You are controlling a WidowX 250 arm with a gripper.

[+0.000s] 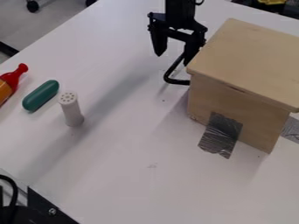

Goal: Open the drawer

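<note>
One white table (116,175) spans most of the view, its far-left edge slanting past floor and a chair's casters, its other long edge crossing the top right; on its right side stands a light wooden box (251,57), lid overhanging, the drawer's bent black handle (168,78) jutting from its side towards the upper left; how far the drawer stands out, I cannot tell. The black gripper (173,60) hangs at top centre with its fingers spread well apart and nothing seen held between the tips; the handle sits just below and beside it, nearest the finger on the box side, though contact cannot be told; that finger is close to the box's lid edge, while the other faces a broad stretch of tabletop. Grey tape (220,135) runs from the box's near face onto the table; a red and orange bottle (12,81) is cut by the left border; a white, hole-topped shaker (71,111) stands upright, well apart from the gripper; a green capsule-shaped object (41,95) lies between bottle and shaker.
</note>
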